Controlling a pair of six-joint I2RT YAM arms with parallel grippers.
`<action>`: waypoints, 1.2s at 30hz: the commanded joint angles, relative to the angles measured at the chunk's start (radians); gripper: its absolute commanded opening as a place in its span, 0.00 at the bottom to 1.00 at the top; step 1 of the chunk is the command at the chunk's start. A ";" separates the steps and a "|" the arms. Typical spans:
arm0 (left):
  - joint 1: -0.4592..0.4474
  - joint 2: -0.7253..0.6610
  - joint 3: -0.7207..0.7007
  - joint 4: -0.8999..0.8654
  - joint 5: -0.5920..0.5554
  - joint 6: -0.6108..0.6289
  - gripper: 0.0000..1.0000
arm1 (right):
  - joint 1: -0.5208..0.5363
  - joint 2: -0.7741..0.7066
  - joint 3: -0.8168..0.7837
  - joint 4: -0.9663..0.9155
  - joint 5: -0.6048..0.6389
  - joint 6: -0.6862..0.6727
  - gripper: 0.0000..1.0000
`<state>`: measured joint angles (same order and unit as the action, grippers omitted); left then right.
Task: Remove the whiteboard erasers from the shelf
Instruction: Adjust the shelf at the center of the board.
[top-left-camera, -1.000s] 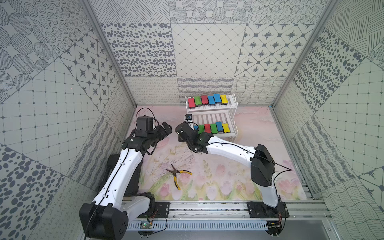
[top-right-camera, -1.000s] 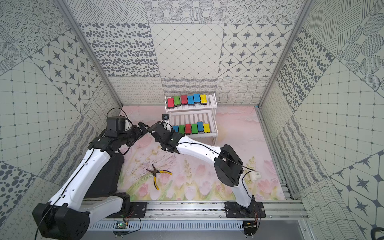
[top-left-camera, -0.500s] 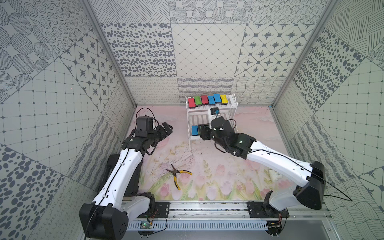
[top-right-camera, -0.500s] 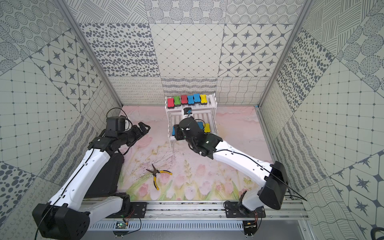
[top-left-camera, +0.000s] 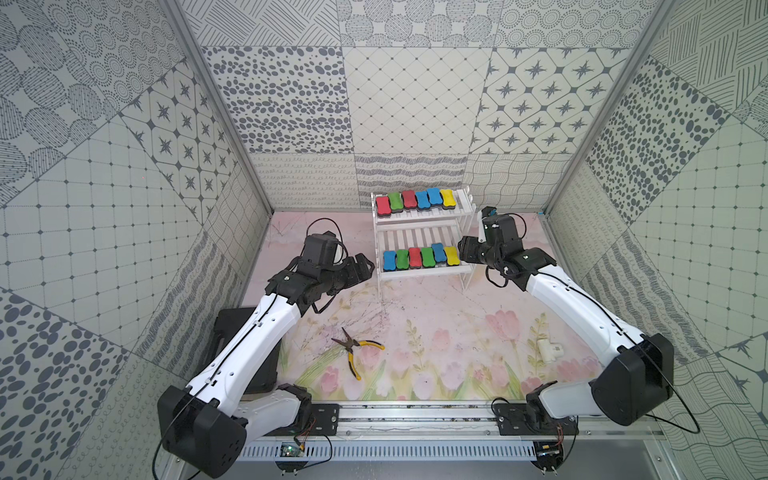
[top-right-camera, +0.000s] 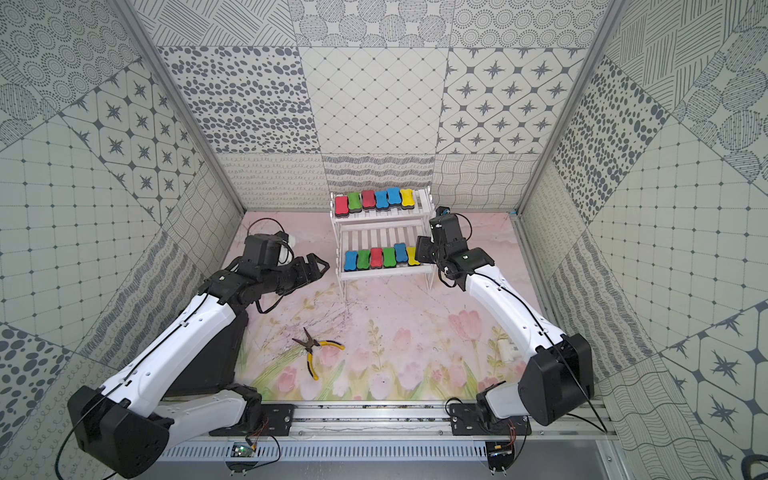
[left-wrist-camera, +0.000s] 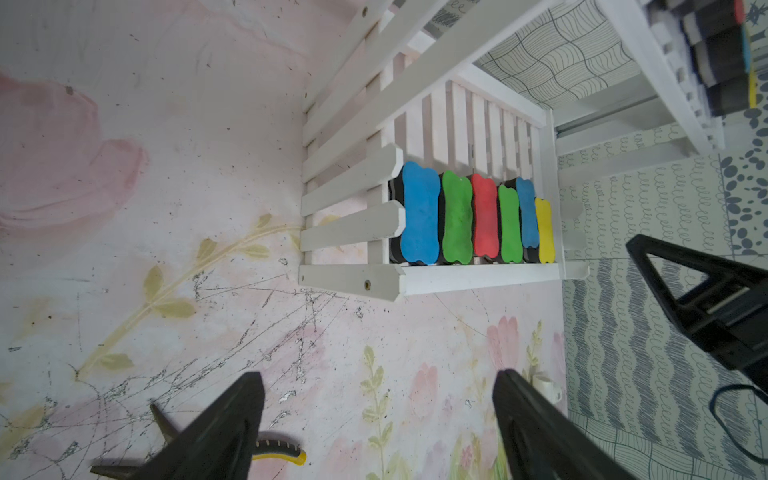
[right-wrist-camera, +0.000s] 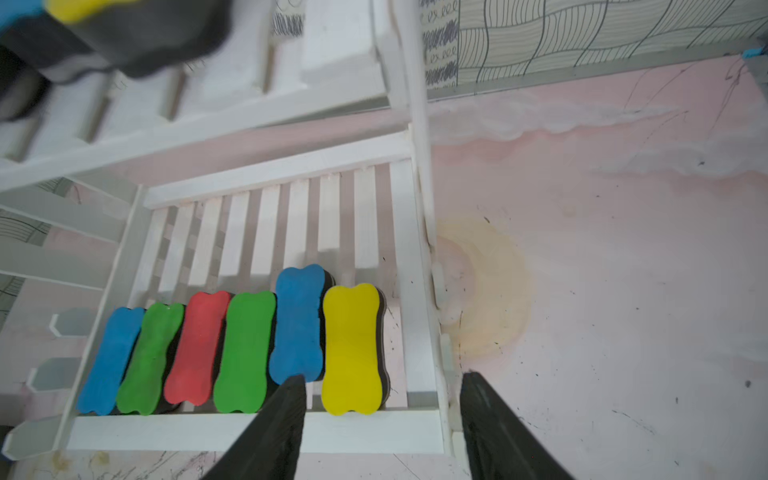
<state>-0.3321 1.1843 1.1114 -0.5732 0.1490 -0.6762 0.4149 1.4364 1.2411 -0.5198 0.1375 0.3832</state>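
While the twelve erasers (top-left-camera: 414, 257) lie on the shelf (top-left-camera: 415, 239), the left arm (top-left-camera: 257, 328) and right arm (top-left-camera: 582, 307) flank it.
Six line each tier; the left fingers (left-wrist-camera: 224, 428) are spread and empty beside the shelf; the right fingers (right-wrist-camera: 274, 432), also spread and empty, hover near the lower yellow eraser (right-wrist-camera: 352, 349).

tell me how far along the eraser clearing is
Done: nothing. Six top-tier erasers and six lower-tier erasers sit on the shelf. In hand: nothing; the left gripper and right gripper are open and empty, the right one near the lower yellow eraser. Left: all twelve.
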 joint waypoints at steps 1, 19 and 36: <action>-0.024 -0.008 0.019 -0.058 -0.052 0.067 0.93 | -0.031 0.033 -0.002 0.007 -0.012 -0.029 0.63; -0.024 0.027 0.024 -0.054 -0.051 0.073 0.94 | -0.071 0.092 -0.052 0.094 -0.103 -0.012 0.26; -0.024 0.034 0.036 -0.060 -0.052 0.082 0.95 | -0.020 -0.009 -0.122 0.090 -0.040 0.039 0.41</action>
<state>-0.3527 1.2163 1.1297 -0.6189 0.1043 -0.6243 0.3878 1.4841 1.1229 -0.4480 0.0586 0.4057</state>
